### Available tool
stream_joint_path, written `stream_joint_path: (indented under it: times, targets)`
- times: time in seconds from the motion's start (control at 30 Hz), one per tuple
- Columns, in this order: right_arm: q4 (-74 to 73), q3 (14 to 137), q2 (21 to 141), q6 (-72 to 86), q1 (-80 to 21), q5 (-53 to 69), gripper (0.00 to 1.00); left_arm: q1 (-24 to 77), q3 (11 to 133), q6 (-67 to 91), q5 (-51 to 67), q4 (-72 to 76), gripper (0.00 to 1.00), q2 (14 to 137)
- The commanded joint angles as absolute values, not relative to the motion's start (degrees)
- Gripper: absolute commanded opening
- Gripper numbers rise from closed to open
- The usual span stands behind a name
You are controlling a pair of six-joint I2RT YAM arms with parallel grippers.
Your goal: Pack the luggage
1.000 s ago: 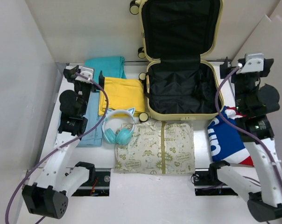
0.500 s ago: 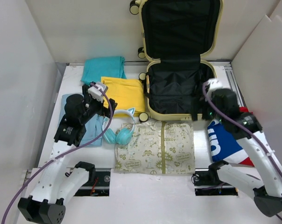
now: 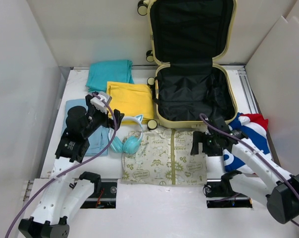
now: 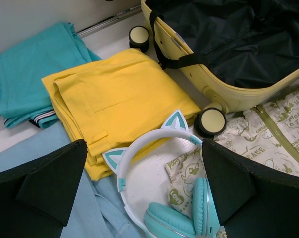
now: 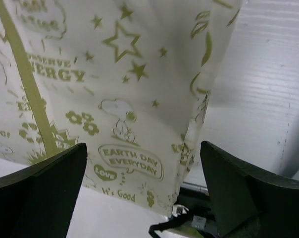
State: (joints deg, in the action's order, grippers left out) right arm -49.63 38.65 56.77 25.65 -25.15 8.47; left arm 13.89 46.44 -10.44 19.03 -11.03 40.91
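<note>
Expect stiff, light luggage (image 3: 189, 123) — leave it lying. Pinch the floppy pouch (image 3: 164, 156) at its edge. Left gripper (image 4: 144, 173), right gripper (image 5: 144, 183) — gaping wide, empty.

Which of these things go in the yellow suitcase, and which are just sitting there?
For packing, probably: teal garment, yellow garment, light-blue garment, cat-ear headphones, printed pouch, blue-white-red cloth.
Just there: white side walls, black arm mounts.
</note>
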Motion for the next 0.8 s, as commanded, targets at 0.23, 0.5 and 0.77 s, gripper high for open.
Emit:
stream_joint_path:
  times: [0.23,0.5,0.77]
  targets:
    - [-33.6,32.26,64.07,20.13,-15.21,14.84,1.0,14.06,45.26,-8.26,21.01,-9.41,1.0,38.33]
    - [-28.13,27.25,63.99,20.21,-15.21,18.8,0.82,14.06,44.74,-8.78,20.39,-8.35,1.0,37.27]
    - [-22.51,22.07,63.19,23.2,-14.59,22.23,0.33,14.06,44.21,-9.32,19.34,-7.21,1.0,36.74]
